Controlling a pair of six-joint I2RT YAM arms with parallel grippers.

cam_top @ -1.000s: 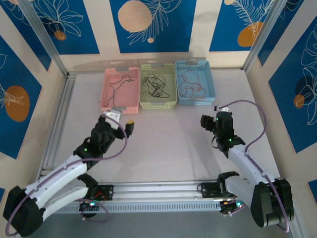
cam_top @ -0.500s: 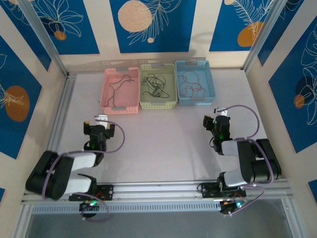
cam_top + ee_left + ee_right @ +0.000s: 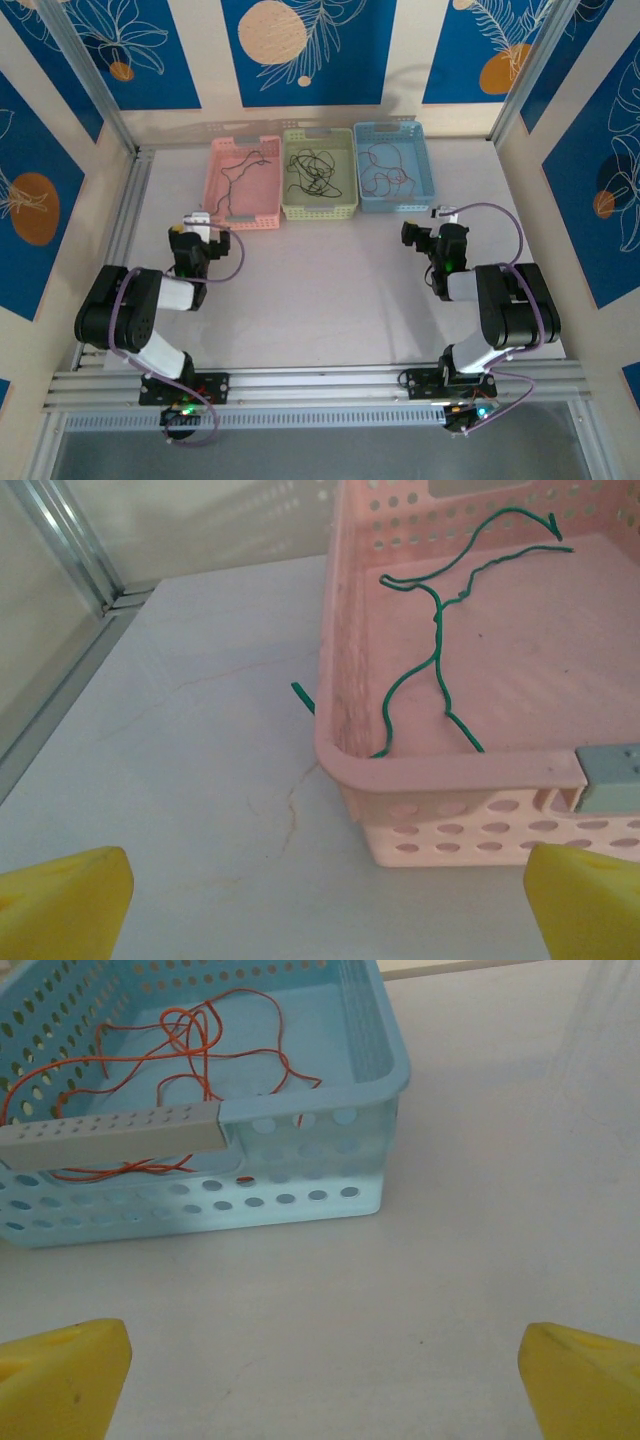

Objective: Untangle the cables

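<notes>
My left gripper [image 3: 320, 910]: fingers [image 3: 62, 900] wide apart, nothing between them, low over the table [image 3: 180, 780]. Just ahead is the near corner of the pink basket [image 3: 450, 775]. The green cable [image 3: 437, 660] lies inside, and a short green end shows outside the left wall. My right gripper [image 3: 320, 1380]: fingers [image 3: 60, 1370] wide apart, empty. The blue basket [image 3: 300, 1110] is ahead-left, with the orange cable [image 3: 200, 1050] looped inside. The green basket [image 3: 320, 208] sits between those two, black cables [image 3: 312, 170] heaped in it. Both arms are folded, grippers close to the baskets.
</notes>
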